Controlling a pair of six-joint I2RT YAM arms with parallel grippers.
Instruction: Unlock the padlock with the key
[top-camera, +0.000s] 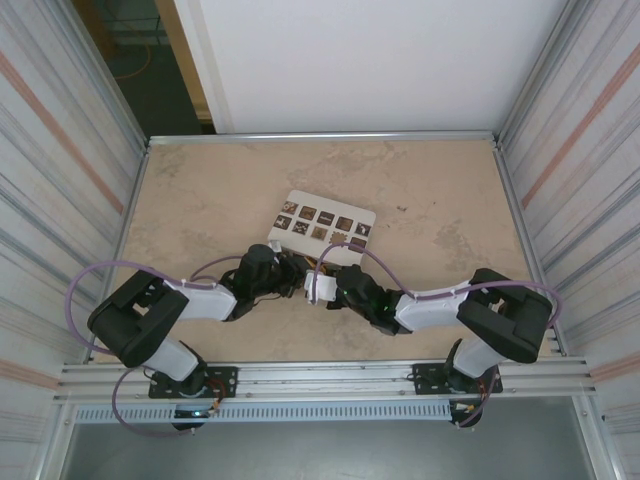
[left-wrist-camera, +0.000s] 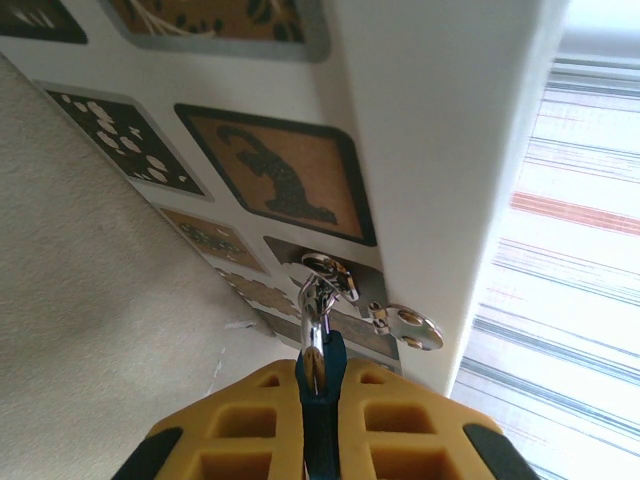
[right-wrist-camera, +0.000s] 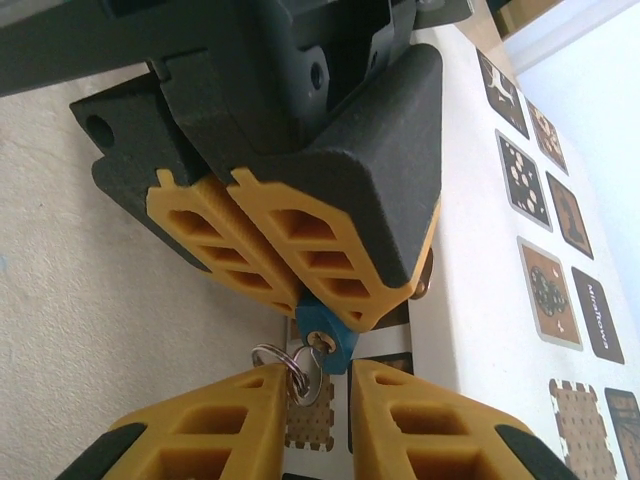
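Right wrist view: left hand (right-wrist-camera: 320, 310) pinches padlock (right-wrist-camera: 327, 336), right hand (right-wrist-camera: 325, 385) slightly parted around its key (right-wrist-camera: 311, 378).

You're looking into a lab robot cell: a beige tabletop (top-camera: 200, 190) boxed in by ribbed panel walls (top-camera: 60, 140), with aluminium rails (top-camera: 320, 375) carrying both arm bases (top-camera: 190, 383).

High rear view down onto the table (top-camera: 190, 190); both wrist views close on the same padlock (right-wrist-camera: 330, 328) and white box (right-wrist-camera: 470, 250).
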